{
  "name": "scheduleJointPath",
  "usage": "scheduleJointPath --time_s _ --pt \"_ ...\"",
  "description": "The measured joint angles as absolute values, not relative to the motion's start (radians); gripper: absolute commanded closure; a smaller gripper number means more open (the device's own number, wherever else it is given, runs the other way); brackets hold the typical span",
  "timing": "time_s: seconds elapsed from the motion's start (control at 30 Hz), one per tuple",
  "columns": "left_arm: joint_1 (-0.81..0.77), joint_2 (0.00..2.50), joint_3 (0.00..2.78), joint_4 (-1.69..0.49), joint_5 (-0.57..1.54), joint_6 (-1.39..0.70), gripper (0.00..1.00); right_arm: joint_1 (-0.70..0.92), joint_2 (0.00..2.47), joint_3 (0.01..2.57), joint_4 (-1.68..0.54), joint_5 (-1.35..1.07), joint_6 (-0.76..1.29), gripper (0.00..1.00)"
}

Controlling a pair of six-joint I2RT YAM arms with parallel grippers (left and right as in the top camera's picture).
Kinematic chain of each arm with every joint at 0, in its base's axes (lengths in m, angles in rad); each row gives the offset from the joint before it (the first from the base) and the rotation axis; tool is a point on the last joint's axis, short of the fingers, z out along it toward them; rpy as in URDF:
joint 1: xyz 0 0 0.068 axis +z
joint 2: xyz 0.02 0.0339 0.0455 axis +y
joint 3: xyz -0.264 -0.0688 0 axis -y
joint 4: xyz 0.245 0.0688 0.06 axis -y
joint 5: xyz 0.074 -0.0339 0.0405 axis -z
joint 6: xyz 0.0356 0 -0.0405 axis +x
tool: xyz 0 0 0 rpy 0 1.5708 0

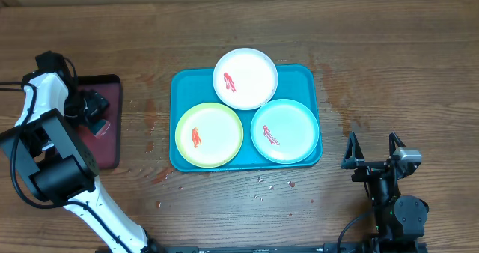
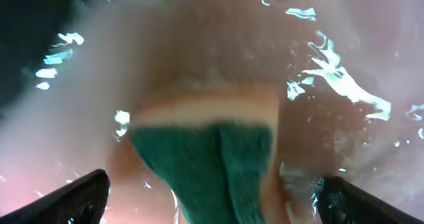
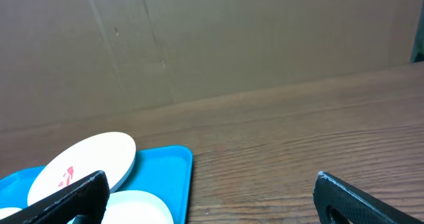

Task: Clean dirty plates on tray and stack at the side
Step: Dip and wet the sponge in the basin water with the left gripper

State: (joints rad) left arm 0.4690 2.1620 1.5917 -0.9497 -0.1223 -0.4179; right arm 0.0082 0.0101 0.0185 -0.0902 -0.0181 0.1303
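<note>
Three plates lie on the turquoise tray (image 1: 184,83), each with a red smear: a white plate (image 1: 245,78) at the back, a yellow-green plate (image 1: 209,134) front left, a mint-blue plate (image 1: 284,130) front right. My left gripper (image 1: 95,107) hangs far left of them over a dark-red tray. In the left wrist view the left gripper (image 2: 213,179) is open, its jaws wide on either side of a green and yellow sponge (image 2: 212,151) without touching it. My right gripper (image 1: 371,138) stands open and empty right of the turquoise tray. The right wrist view shows the white plate (image 3: 86,161) and the tray's corner (image 3: 173,171).
The black-rimmed dark-red tray (image 1: 108,144) sits at the table's left, its surface wet and glistening in the left wrist view. Small crumbs and spots (image 1: 262,182) dot the wood in front of the turquoise tray. A brown wall rises behind the table.
</note>
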Motion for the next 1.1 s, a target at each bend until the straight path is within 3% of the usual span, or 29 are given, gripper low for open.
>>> scheduleJointPath --time_s 0.07,0.1,0.13,0.23,0.27,0.3,0.33,0.53,0.6,0.67,0.7,0.73,0.83,0.87,0.9,0.93,1.1 --pt "0.469 2.162 1.592 -0.981 -0.082 -0.417 0.52 0.008 0.01 0.018 -0.091 -0.018 0.131 0.0" --pt "0.469 2.162 1.591 -0.995 -0.062 -0.419 0.77 0.008 0.01 0.018 -0.091 -0.018 0.131 0.0" --pt "0.469 2.162 1.591 -1.008 -0.044 -0.419 0.92 0.008 0.01 0.018 -0.091 -0.019 0.131 0.0" --pt "0.469 2.162 1.591 -1.032 -0.006 -0.419 0.96 0.008 0.01 0.018 -0.091 -0.019 0.131 0.0" --pt "0.469 2.162 1.591 -1.036 0.003 -0.419 0.87 0.008 0.01 0.019 -0.091 -0.018 0.13 0.0" --pt "0.469 2.162 1.591 -1.039 0.01 -0.419 0.59 0.008 0.01 0.019 -0.091 -0.019 0.131 0.0" --pt "0.469 2.162 1.591 -1.039 0.012 -0.416 0.0 0.008 0.01 0.018 -0.091 -0.018 0.131 0.0" --pt "0.469 2.162 1.591 -1.041 0.028 -0.42 0.0 0.008 0.01 0.018 -0.091 -0.019 0.13 0.0" --pt "0.469 2.162 1.591 -1.045 0.03 -0.421 0.13 0.008 0.01 0.019 -0.09 -0.018 0.131 0.0" --pt "0.469 2.162 1.591 -1.054 0.032 -0.424 0.53 0.008 0.01 0.018 -0.091 -0.018 0.131 0.0" --pt "0.469 2.162 1.59 -1.059 0.035 -0.425 0.78 0.008 0.01 0.018 -0.091 -0.019 0.131 0.0" --pt "0.469 2.162 1.59 -1.064 0.035 -0.422 0.96 0.008 0.01 0.019 -0.091 -0.018 0.131 0.0" --pt "0.469 2.162 1.59 -1.066 0.038 -0.422 0.96 0.008 0.01 0.019 -0.09 -0.019 0.131 0.0" --pt "0.469 2.162 1.59 -1.065 0.038 -0.419 0.92 0.008 0.01 0.019 -0.091 -0.019 0.131 0.0" --pt "0.469 2.162 1.59 -1.061 0.038 -0.419 0.57 0.008 0.01 0.019 -0.091 -0.018 0.13 0.0" --pt "0.469 2.162 1.59 -1.05 0.038 -0.419 0.0 0.008 0.01 0.018 -0.091 -0.019 0.13 0.0" --pt "0.469 2.162 1.59 -0.99 0.006 -0.419 0.0 0.008 0.01 0.019 -0.091 -0.018 0.131 0.0"
